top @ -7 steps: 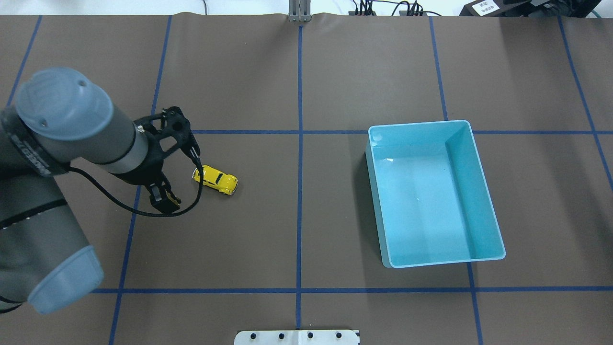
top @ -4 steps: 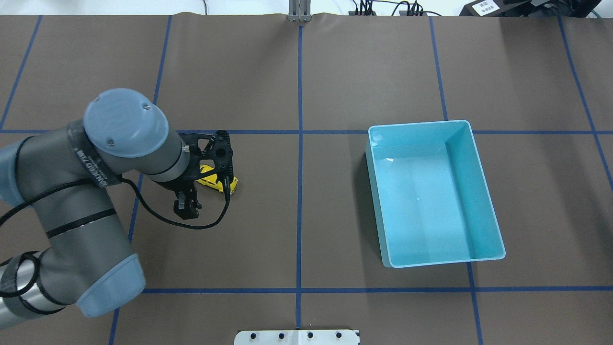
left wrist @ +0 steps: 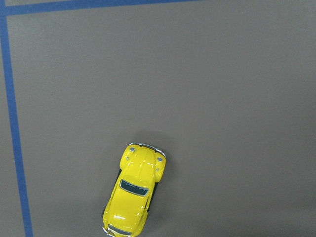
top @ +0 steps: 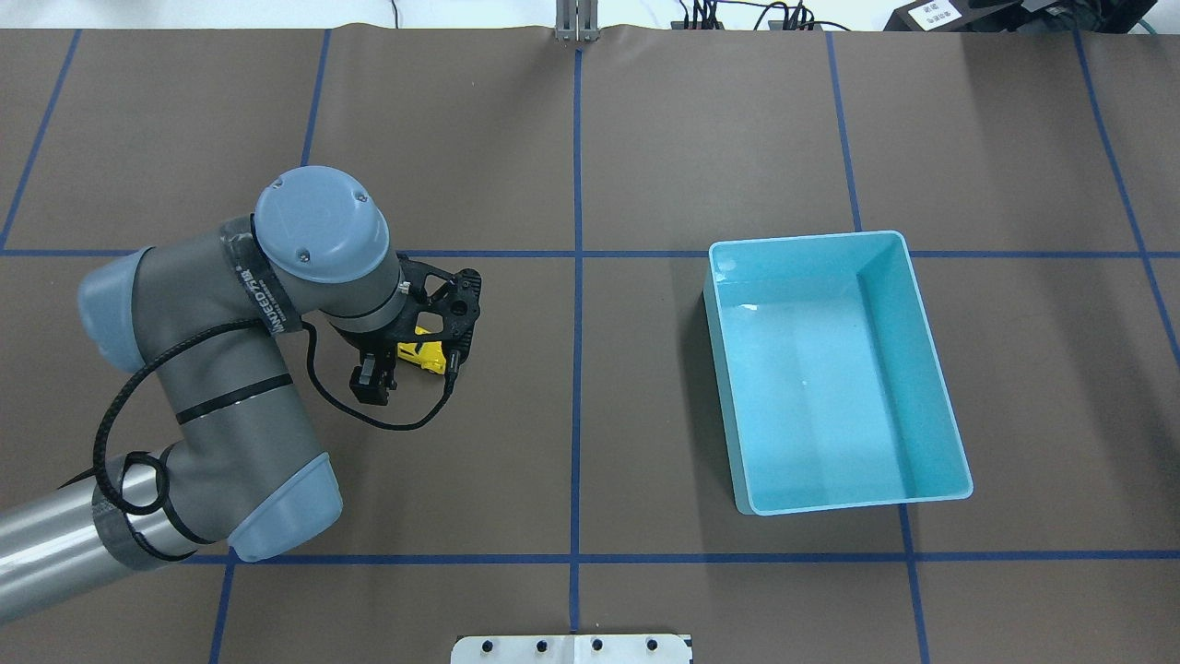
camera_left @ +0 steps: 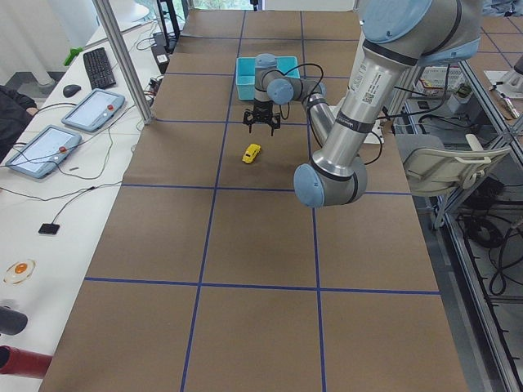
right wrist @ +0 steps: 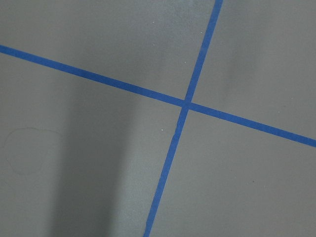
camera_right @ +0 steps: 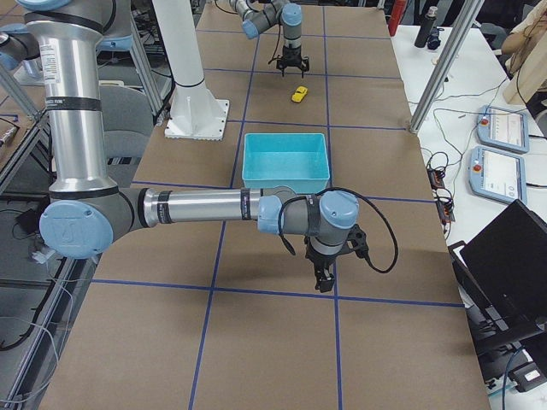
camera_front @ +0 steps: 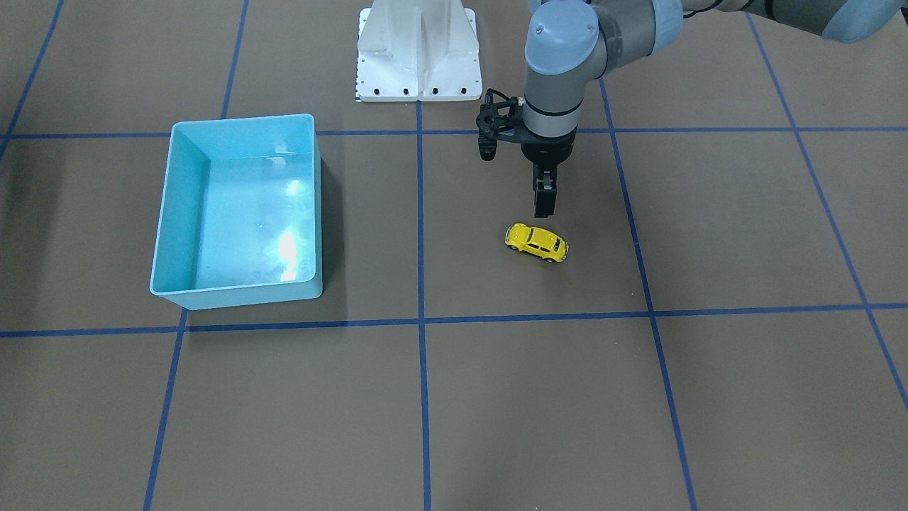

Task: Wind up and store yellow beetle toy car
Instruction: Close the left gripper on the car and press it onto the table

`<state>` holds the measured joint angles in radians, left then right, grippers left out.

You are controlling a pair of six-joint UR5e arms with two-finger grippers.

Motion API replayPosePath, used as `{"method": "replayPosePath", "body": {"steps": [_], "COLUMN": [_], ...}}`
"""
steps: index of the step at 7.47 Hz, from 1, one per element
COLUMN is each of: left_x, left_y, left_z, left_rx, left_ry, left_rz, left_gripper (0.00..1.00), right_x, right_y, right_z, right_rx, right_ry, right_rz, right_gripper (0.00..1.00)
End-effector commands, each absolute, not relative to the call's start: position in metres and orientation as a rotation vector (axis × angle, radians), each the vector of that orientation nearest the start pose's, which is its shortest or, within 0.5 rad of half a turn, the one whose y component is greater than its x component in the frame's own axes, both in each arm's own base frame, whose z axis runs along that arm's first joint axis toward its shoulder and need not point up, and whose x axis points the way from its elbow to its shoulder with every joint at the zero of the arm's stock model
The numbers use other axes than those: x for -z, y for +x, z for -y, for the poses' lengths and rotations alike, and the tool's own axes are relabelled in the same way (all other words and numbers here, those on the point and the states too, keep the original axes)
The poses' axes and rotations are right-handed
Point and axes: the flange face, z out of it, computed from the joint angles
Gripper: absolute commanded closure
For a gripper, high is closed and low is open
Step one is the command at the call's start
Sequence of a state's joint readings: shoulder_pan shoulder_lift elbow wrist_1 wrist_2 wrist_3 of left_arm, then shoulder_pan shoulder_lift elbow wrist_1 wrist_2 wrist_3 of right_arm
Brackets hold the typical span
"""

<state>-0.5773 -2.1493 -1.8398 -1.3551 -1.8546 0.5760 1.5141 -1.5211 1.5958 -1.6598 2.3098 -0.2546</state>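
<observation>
The yellow beetle toy car [camera_front: 537,242] stands on its wheels on the brown mat, left of the middle grid line in the overhead view. There my left wrist covers most of the car [top: 421,356]. My left gripper [camera_front: 545,206] hangs over the car with its fingers pointing down, open and holding nothing. The left wrist view looks straight down on the car [left wrist: 135,192] with no finger in sight. The light-blue bin [top: 802,238] lies empty on the right. My right gripper [camera_right: 323,278] shows only in the exterior right view, low over the mat; it is empty, but whether it is open I cannot tell.
The white robot base plate [camera_front: 418,50] sits at the table's near edge. A metal post [camera_left: 122,57] and a desk with tablets [camera_left: 41,151] stand along the table's far side. Blue tape lines [right wrist: 186,103] cross under the right wrist.
My left arm has swung right, carrying the open gripper from the car's left side to above it, so the wrist now hides most of the car. The car and the bin have stayed put.
</observation>
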Motion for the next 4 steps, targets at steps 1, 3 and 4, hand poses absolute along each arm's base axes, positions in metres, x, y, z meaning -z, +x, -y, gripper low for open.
{"method": "replayPosePath", "body": {"steps": [1,3,4], "left_x": [-0.242,-0.258,-0.266], "left_y": [0.475,0.483,0.49], "left_z": [0.449,0.466,0.472], "left_rx": [-1.59,-1.577,-1.578], "left_ry": [0.621,0.619,0.619], "left_rz": [-0.434,-0.427,-0.428], "left_gripper": [0.0,0.0,0.0], "right_x": [-0.633,-0.633,-0.634], "right_y": [0.037,0.037,0.037], "right_z": [0.513,0.513,0.513], "right_rx": [0.291,0.291,0.291], "right_ry": [0.059,0.059,0.057], "right_rz": [0.74,0.738,0.739], "right_gripper": [0.0,0.0,0.0]}}
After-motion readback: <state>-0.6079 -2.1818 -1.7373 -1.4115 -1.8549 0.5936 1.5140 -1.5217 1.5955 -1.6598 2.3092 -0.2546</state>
